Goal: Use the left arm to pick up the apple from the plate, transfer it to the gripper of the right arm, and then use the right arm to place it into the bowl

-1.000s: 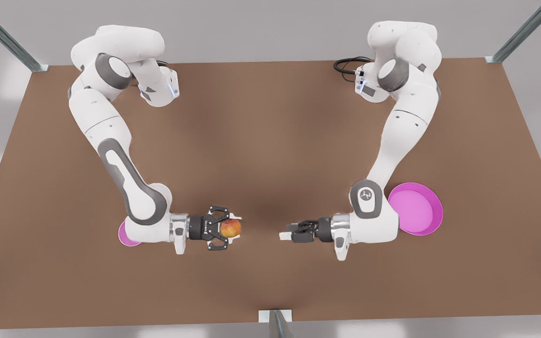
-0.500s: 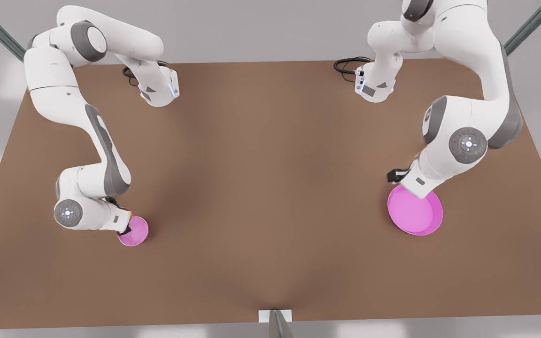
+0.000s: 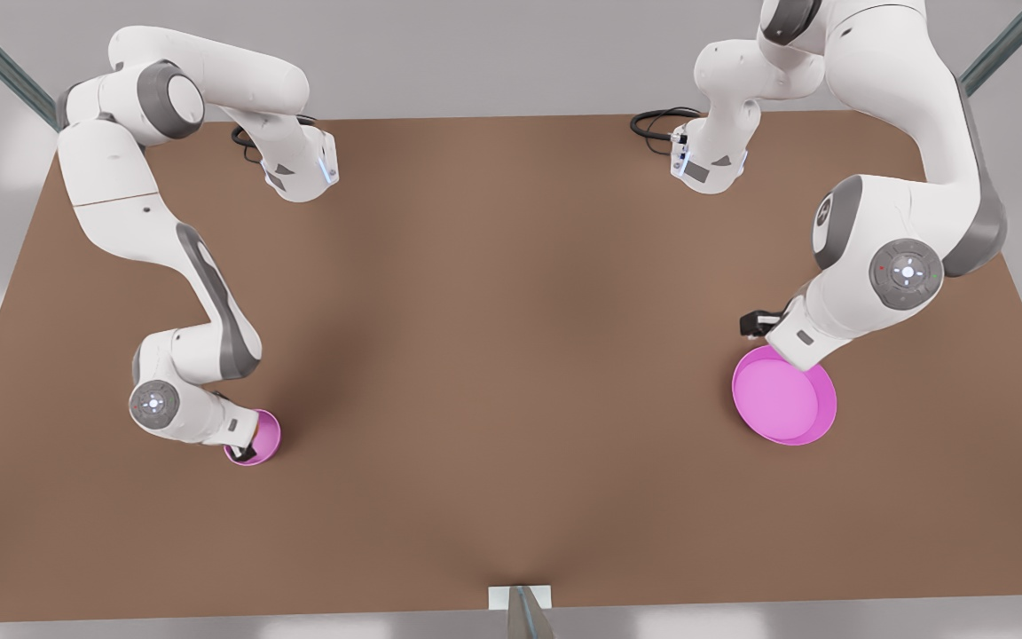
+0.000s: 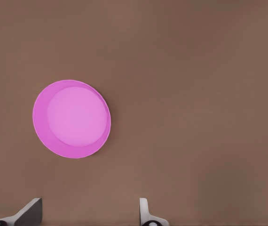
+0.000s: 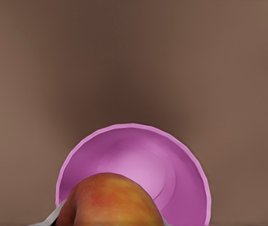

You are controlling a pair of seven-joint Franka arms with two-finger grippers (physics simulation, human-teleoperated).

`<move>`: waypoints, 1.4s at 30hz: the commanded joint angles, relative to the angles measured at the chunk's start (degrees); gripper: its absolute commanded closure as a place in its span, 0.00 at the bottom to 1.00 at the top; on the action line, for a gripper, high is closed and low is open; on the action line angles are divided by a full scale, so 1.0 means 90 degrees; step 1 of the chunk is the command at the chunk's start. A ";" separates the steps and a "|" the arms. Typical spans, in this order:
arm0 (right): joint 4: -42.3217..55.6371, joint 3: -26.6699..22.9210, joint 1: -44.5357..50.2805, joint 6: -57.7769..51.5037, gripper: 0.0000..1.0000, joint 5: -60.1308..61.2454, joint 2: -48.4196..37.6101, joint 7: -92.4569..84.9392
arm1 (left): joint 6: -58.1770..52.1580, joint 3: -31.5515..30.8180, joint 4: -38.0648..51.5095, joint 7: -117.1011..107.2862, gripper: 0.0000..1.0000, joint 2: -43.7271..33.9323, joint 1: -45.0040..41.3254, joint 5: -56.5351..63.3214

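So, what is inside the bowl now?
Nothing rests in the bowl yet: its bare pink floor shows. The apple, held by the right hand, hangs over it and covers its near part.

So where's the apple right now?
The apple is in the right gripper, held over the bowl at the front view's left, near the table's front edge.

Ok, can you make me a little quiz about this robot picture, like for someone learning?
1. True or false: the wide shallow pink plate near the open left pincer has fruit on it.
2. What does the right pincer hold? A) small red-orange apple B) spoon C) nothing
3. Fill in: the apple hangs over the small deep pink ____.
Key: 1 false; 2 A; 3 bowl.
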 commanded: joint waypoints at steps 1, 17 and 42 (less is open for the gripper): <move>0.0009 0.0001 0.0006 0.0320 0.45 0.0023 0.0011 0.0021 | -0.0046 -0.0008 -0.0007 0.0390 0.00 -0.0008 -0.0007 0.0007; -0.0099 0.0001 0.0016 0.0408 0.00 0.0228 0.0090 0.0197 | -0.0046 -0.0008 0.0003 0.0390 0.00 -0.0008 -0.0007 0.0007; 0.0389 -0.2333 0.1891 -0.4494 0.00 0.2113 -0.3778 1.1994 | -0.0144 -0.0028 0.0003 0.0390 0.00 -0.0008 -0.0026 0.0007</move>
